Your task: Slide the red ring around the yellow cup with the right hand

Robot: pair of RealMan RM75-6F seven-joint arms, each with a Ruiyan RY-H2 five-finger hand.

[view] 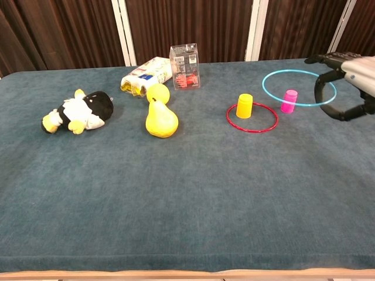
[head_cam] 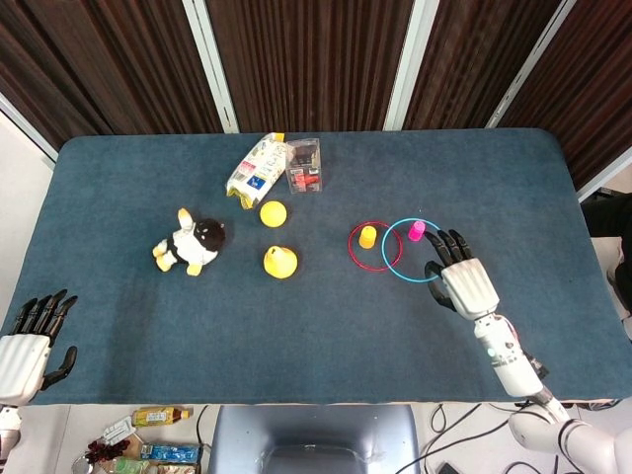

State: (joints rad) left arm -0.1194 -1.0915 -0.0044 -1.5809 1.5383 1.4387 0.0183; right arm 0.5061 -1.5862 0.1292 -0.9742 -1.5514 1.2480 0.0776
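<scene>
The red ring [head_cam: 373,269] [view: 252,132] lies flat on the blue table, and the yellow cup [head_cam: 367,236] [view: 244,106] stands inside it near its far left rim. My right hand [head_cam: 462,281] [view: 351,76] is raised to the right of them and holds a light blue ring [head_cam: 383,249] [view: 263,86] in the air. That blue ring hangs over the pink cup [head_cam: 417,230] [view: 289,100], and in the head view it overlaps the red ring's right side. My left hand [head_cam: 25,346] is held open above the table's near left corner.
A plush penguin [head_cam: 191,242] lies at the left. A yellow pear [head_cam: 279,261] and a yellow ball [head_cam: 274,212] sit mid-table. A snack bag [head_cam: 257,168] and a clear box [head_cam: 303,165] stand behind them.
</scene>
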